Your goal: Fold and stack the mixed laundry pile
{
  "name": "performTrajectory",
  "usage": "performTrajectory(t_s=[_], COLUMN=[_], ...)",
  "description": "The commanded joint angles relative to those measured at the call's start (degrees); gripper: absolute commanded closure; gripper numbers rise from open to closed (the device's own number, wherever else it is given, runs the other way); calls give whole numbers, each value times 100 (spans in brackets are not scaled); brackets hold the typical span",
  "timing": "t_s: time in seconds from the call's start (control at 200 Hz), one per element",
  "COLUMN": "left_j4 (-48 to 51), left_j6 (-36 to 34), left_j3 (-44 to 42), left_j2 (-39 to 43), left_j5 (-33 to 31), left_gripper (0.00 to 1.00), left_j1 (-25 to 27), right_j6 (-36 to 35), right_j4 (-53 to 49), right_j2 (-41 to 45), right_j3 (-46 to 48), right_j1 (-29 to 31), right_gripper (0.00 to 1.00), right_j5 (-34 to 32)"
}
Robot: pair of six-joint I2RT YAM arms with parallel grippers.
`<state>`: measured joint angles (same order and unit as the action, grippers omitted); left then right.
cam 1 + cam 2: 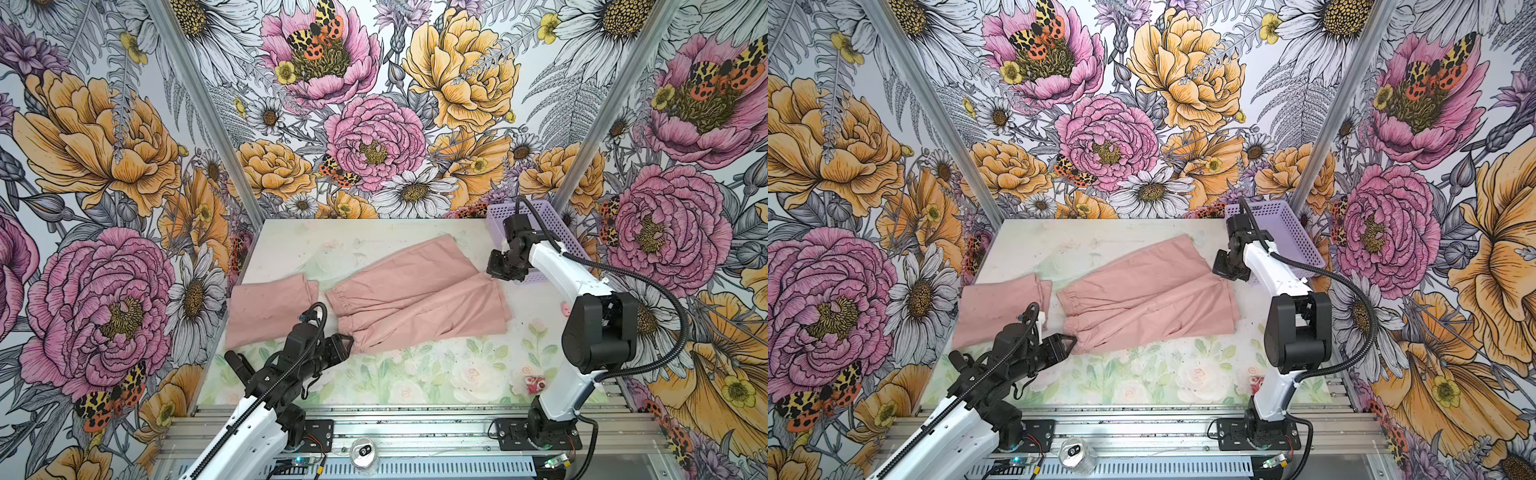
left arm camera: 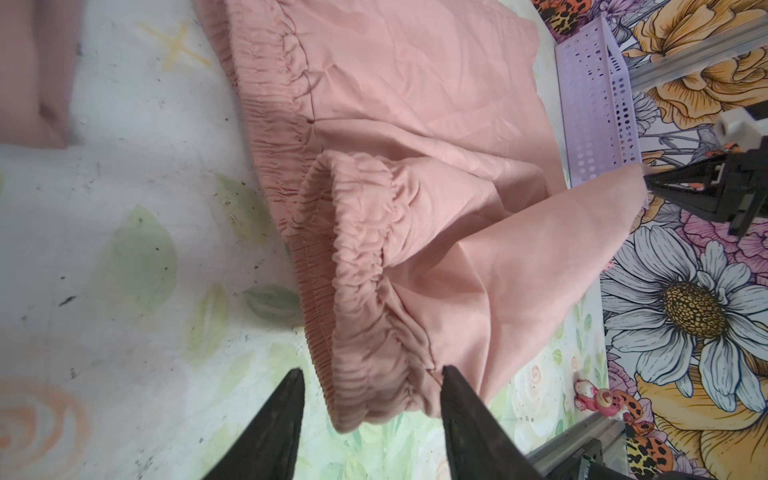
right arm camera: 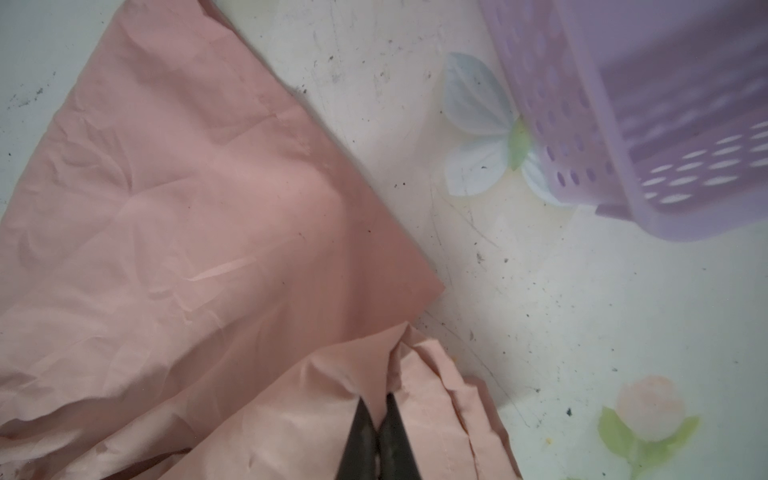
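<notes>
folded pink garment (image 1: pixel 266 311): at left, looks done. left gripper (image 2: pixel 370 374): half open astride the waistband corner of the pink shorts (image 1: pixel 415 291), not yet pinching. shorts: spread in the middle, unfolded. right gripper (image 3: pixel 376 401): clamped on their hem corner. folding and stacking left.

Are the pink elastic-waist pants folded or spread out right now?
Spread out. In both top views the pink pants lie full length on the table, both legs side by side; the right gripper pinches one leg's hem.
</notes>
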<state>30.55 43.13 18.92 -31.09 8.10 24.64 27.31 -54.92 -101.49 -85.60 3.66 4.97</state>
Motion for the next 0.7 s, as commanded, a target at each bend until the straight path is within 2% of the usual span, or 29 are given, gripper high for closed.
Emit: performTrajectory(t_s=[0.0, 0.36, 0.445, 0.695], left_j4=[-219, -1226, -1404, -1267], left_j6=[-141, -435, -416, -378], left_j3=[-84, -281, -320, -49], left_j2=[-82, -748, -853, -881], left_j5=[27, 569, 580, 457], left_gripper=[48, 52, 59, 87], left_j1=[36, 88, 189, 246], right_j6=[-59, -33, -25, -24], right_j4=[121, 147, 156, 163], right_j2=[-72, -135, -162, -115], right_j3=[-248, -251, -249, -199], right_j1=[-58, -68, -69, -76], right_gripper=[100, 100, 100, 100], right_j5=[41, 65, 65, 57])
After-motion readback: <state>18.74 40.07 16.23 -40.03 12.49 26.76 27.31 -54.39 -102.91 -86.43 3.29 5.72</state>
